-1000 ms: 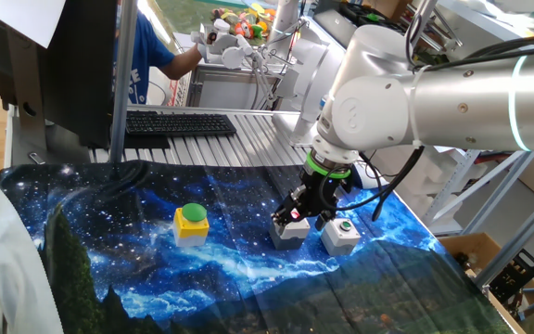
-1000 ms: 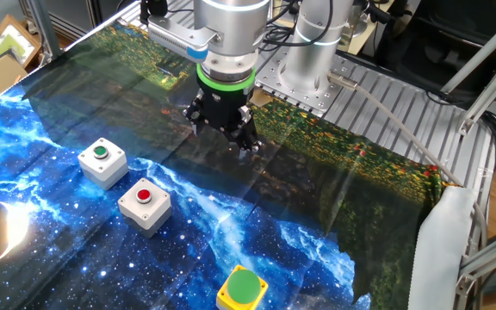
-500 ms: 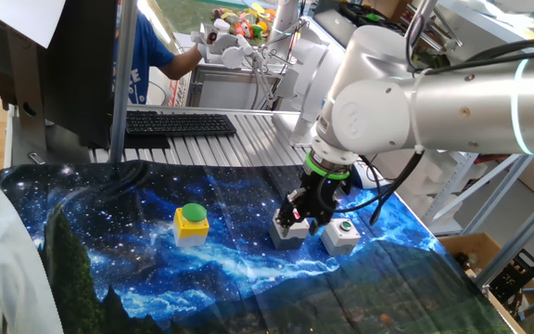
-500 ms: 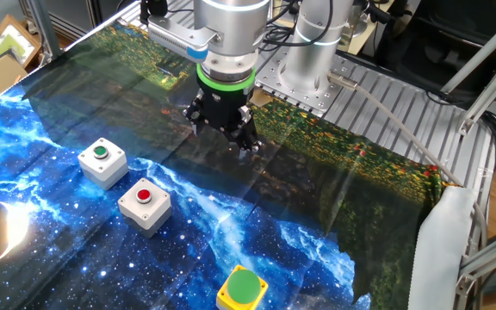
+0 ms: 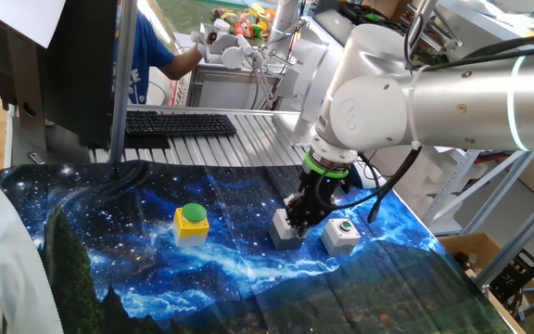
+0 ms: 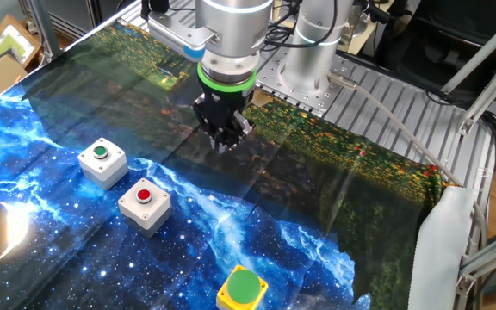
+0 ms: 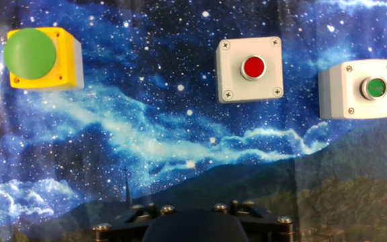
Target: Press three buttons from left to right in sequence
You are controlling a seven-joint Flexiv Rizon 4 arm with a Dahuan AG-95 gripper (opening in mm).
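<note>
The three buttons stand in a row on the starry cloth. In the hand view, the yellow box with a big green dome (image 7: pixel 42 59) is at the left. The grey box with a red button (image 7: pixel 248 69) sits in the middle, and the grey box with a green button (image 7: pixel 358 89) at the right. They also show as yellow box (image 6: pixel 242 290), red-button box (image 6: pixel 145 205) and green-button box (image 6: pixel 103 162). My gripper (image 6: pixel 224 139) hangs above the cloth beyond the row, touching no box. From the other side my gripper (image 5: pixel 299 218) partly covers the red-button box (image 5: pixel 279 228). One view shows its fingertips clearly.
A black keyboard (image 5: pixel 179 123) lies on the ribbed metal table (image 6: pixel 386 95) behind the cloth. A person in blue (image 5: pixel 146 56) stands further back. The arm's base (image 6: pixel 308 69) is bolted near the cloth's far edge. A white padded post (image 6: pixel 442 241) stands beside the cloth.
The fingers have drawn inward from a wide spread to a narrow bunch. The hand has stayed over the same spot, and the three boxes have not moved.
</note>
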